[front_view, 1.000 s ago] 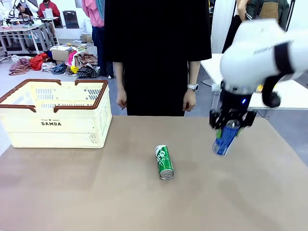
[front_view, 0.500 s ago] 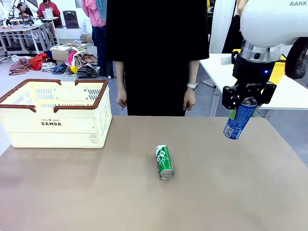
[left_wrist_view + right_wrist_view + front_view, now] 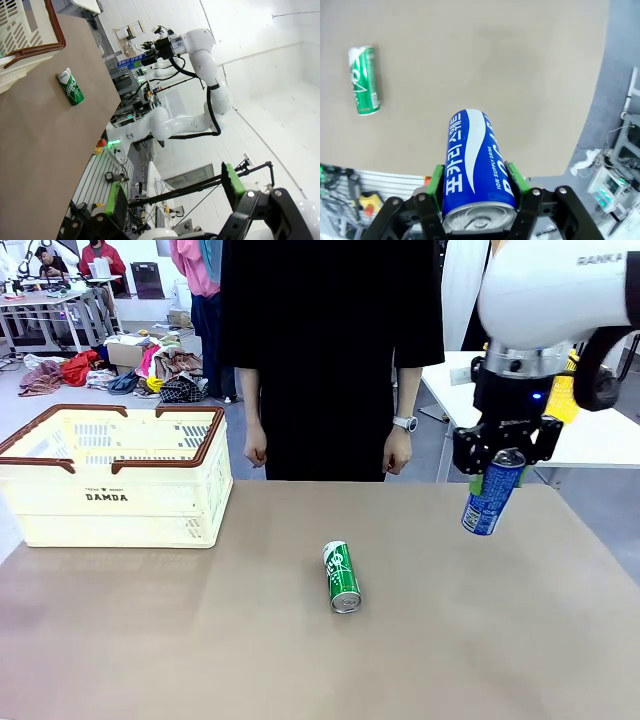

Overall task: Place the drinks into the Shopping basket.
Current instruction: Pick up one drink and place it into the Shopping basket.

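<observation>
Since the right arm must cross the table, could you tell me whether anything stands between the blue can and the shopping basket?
Nothing visible blocks it. The blue can hangs in the right pincer above the right side of the table; the green can lies flat mid-table, lower down, and the shopping basket is open-topped.

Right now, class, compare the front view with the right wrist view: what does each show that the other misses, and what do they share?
The front view adds the cream Shopping basket with DAMDA print and a person standing across the table. The right wrist view adds the blue can's white Korean lettering and a red button by the table's near edge. Both share the right claw holding the blue can above the table, and the green can lying on its side.
</observation>
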